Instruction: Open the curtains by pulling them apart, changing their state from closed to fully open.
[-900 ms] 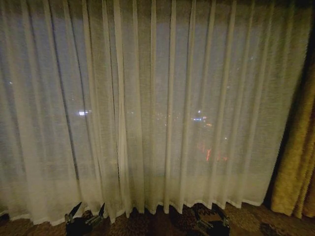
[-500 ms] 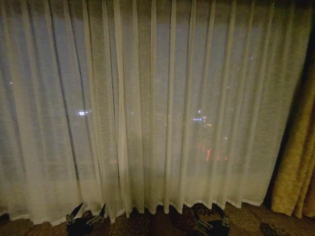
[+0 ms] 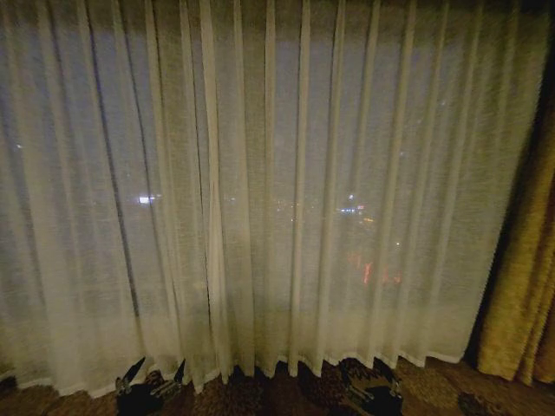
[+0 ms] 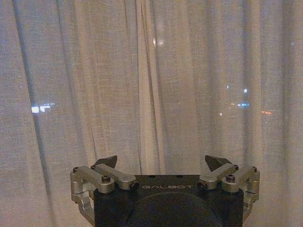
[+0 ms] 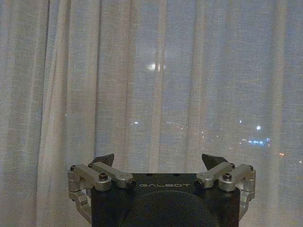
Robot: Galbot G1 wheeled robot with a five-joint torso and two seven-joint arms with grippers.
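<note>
The curtains hang closed across the whole window, two sheer cream panels with vertical pleats that overlap near the middle-left fold. City lights glow through the fabric. My left gripper sits low at the curtain hem, open, with nothing between its fingers. My right gripper sits low to the right, also open and empty. In the left wrist view the left gripper faces the curtains from a short distance. In the right wrist view the right gripper faces the curtains likewise.
A thick golden-brown drape hangs at the right edge of the window. Dark patterned carpet lies below the hem.
</note>
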